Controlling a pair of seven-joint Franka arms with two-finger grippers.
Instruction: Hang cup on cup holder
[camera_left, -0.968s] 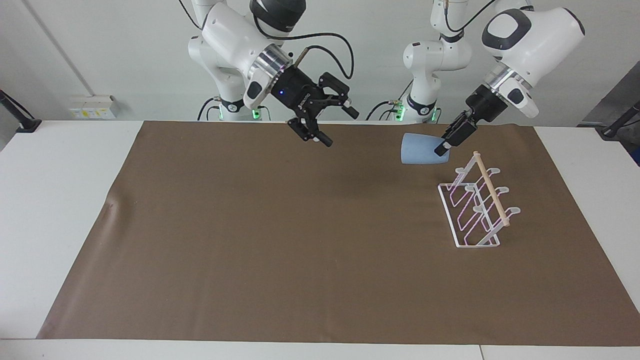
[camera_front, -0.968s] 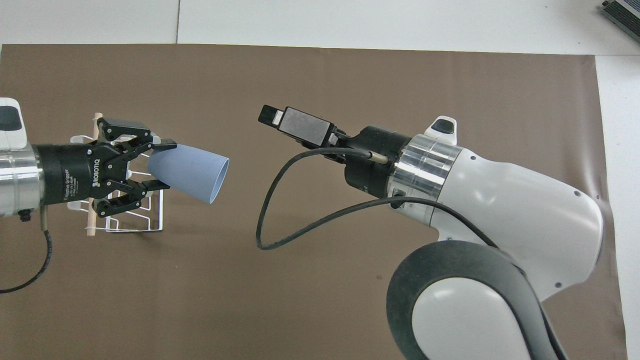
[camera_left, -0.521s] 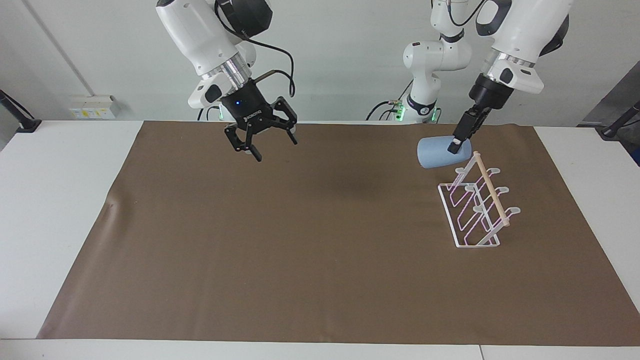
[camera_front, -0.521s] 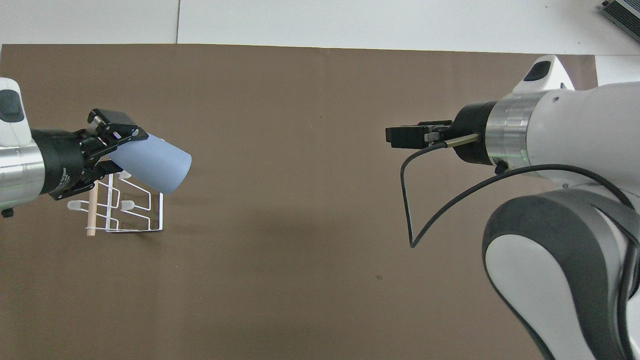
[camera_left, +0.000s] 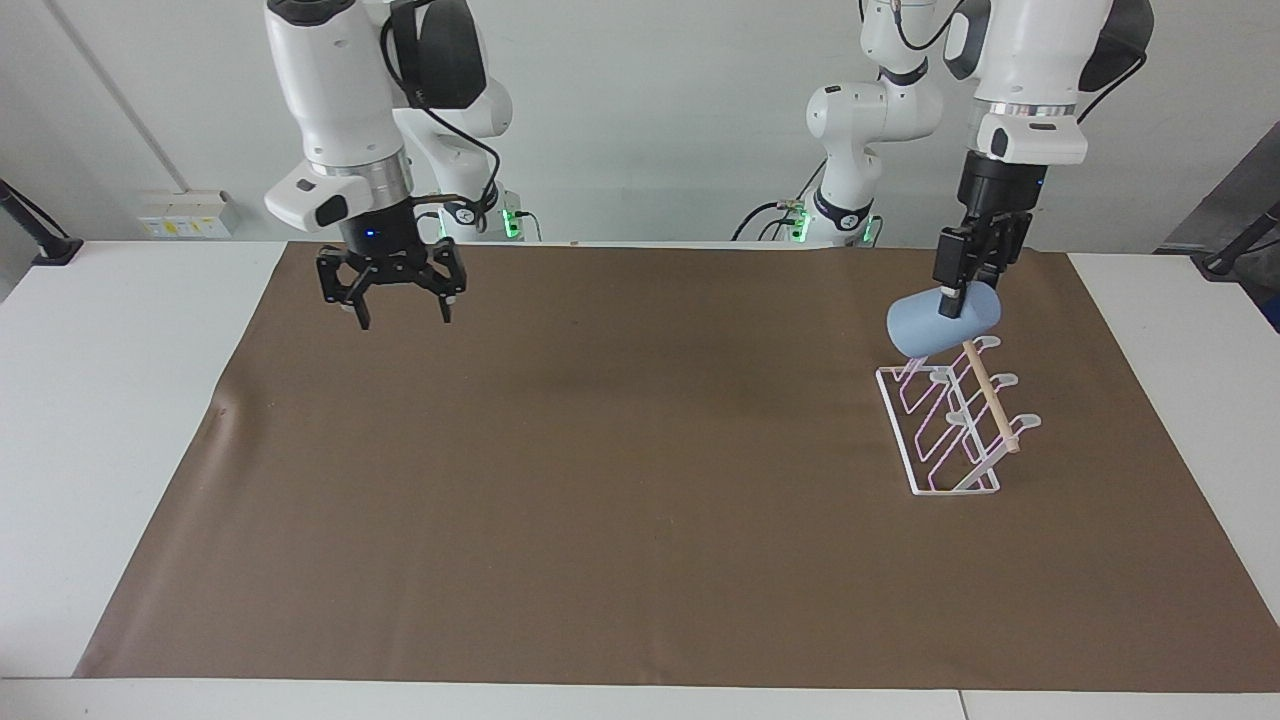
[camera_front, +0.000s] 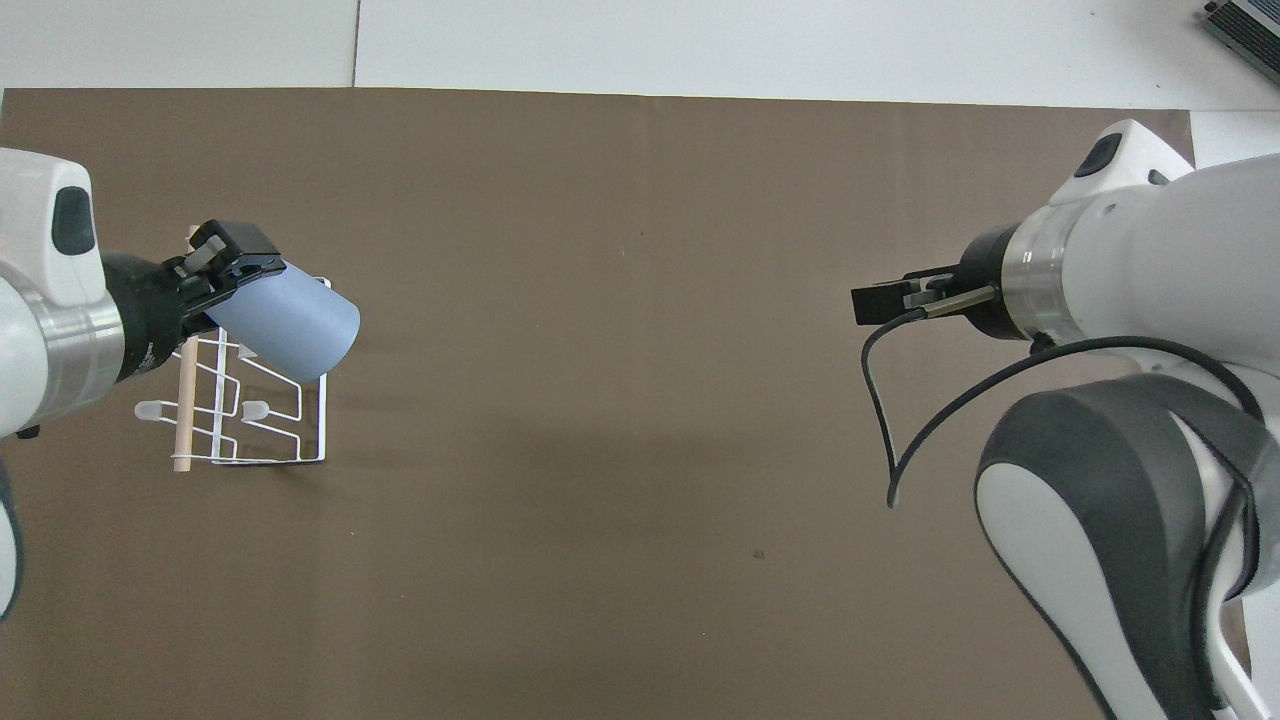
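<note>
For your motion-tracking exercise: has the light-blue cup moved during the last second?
Yes. The light-blue cup, held by the left tool, has moved from beside the cup holder, toward the table's middle, to over the rack's end nearest the robots, by the wooden dowel.

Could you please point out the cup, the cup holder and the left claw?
cup (camera_left: 925, 325), facing view, its side wall.
cup holder (camera_left: 990, 395), facing view, its wooden dowel.
left claw (camera_left: 957, 300), facing view, its fingertips.

Two glossy white arms with dark grey joint caps and brushed silver wrist rings. Black linkage grippers: right gripper (camera_left: 397, 303), left gripper (camera_left: 951, 306). Black cables looping from each wrist up along the casings. Blue light glowing on the right wrist, green lights glowing at both bases.
</note>
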